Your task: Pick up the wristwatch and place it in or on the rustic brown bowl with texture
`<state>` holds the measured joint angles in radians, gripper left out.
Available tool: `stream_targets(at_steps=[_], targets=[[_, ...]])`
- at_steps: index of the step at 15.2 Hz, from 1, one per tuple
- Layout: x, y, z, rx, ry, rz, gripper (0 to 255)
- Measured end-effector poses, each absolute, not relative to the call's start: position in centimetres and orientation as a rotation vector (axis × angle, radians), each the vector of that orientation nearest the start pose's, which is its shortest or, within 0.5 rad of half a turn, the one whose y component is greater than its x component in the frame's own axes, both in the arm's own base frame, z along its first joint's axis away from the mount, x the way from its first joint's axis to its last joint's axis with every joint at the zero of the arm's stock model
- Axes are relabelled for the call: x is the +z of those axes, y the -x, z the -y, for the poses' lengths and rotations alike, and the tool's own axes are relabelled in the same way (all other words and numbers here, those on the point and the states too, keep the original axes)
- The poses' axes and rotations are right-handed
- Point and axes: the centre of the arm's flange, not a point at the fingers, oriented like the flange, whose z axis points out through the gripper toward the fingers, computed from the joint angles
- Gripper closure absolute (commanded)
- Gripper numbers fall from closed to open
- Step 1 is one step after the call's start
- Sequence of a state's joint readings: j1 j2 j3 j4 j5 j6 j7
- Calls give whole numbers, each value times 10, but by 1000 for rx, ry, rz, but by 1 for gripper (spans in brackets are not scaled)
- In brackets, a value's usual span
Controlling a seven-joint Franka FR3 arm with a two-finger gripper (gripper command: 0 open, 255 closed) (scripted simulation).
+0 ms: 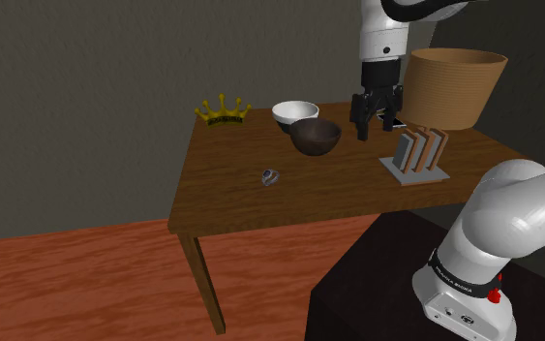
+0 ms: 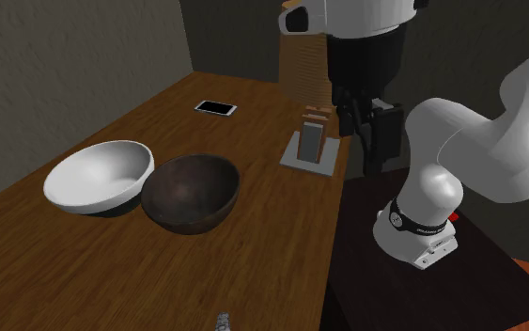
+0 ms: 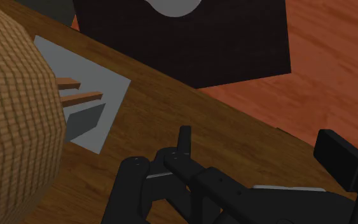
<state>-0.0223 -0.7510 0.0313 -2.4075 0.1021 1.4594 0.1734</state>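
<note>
The wooden bench (image 1: 231, 199) carries everything, with the black stand (image 1: 377, 281) at its near corner and the white arm (image 1: 512, 232) rising from the stand.

The biggest vessel is a tall woven basket (image 1: 454, 87) at the back corner. Its rim is seen from the side, so I cannot tell what is inside.

Towards the shoulder view's left of it sit two bowls, touching or nearly so. The dark brown textured bowl (image 1: 316, 137) is nearer the front and the white bowl (image 1: 294, 113) is behind it. In the second exterior view both show bare insides.

In front of the basket is a flat grey rack (image 1: 417, 157) holding a few brown and grey slabs upright.

The black pincer (image 1: 378, 124) hangs above the bench between the brown bowl and the rack. Its fingers are spread apart with nothing between them.

A yellow crown (image 1: 224, 112) lies at the far edge, and a phone (image 2: 215, 108) lies flat beyond the bowls.

The wristwatch (image 1: 271, 176) lies on the bare bench in front of the brown bowl, outside it and well apart from the pincer.
</note>
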Motion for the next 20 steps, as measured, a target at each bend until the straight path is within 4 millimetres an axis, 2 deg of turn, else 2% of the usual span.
stream_targets(at_steps=[2, 4, 20], targets=[[544, -304, -19, 309, 3052, -265, 0], [534, -318, -28, 296, 3055, -263, 0], [433, -465, -120, 148, 3082, -242, 0]])
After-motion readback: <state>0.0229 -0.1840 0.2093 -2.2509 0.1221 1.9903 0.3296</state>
